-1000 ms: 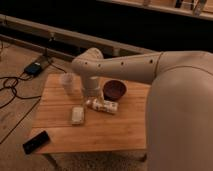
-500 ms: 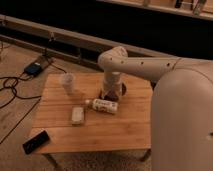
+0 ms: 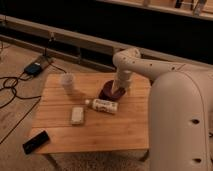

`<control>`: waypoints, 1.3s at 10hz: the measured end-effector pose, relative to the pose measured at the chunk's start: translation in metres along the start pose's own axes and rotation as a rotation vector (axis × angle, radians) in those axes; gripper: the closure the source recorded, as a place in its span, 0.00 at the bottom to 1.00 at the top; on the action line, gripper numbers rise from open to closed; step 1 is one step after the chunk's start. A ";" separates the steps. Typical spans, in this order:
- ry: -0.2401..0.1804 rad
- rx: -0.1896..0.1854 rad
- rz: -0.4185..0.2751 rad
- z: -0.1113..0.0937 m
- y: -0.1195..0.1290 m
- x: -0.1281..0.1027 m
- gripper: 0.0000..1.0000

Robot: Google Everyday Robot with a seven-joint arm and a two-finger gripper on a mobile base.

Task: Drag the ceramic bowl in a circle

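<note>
Planks of light wood form the low table [image 3: 115,131], seen from above and a little to one side. Toward its far right part sits the ceramic bowl [image 3: 107,94], dark maroon and glossy, upright on the wood. The gripper [image 3: 120,88] comes straight down at the end of the bulky white arm [image 3: 150,67] and hangs above the bowl's right side, hiding that part of the rim (whether it is spread wide or drawn narrow cannot be told from this angle). Just in front of the bowl, a small bottle [image 3: 103,105] with a pale label lies on its side, cap end pointing left. Well apart to the left, a translucent cup [image 3: 68,82] stands upright near the back left edge. A flat whitish packet [image 3: 77,115] lies in front of the cup, beside the bottle's cap end. A black slab-shaped device [image 3: 36,142] rests at the near left corner. On the floor to the left, dark cables [image 3: 12,85] run toward a small box [image 3: 34,68].
</note>
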 end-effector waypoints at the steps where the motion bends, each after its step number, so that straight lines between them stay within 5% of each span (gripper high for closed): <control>1: -0.002 -0.005 0.002 0.007 -0.003 -0.010 0.35; 6: 0.002 -0.026 0.017 0.039 -0.026 -0.048 0.35; 13: 0.016 -0.026 0.007 0.055 -0.031 -0.063 0.35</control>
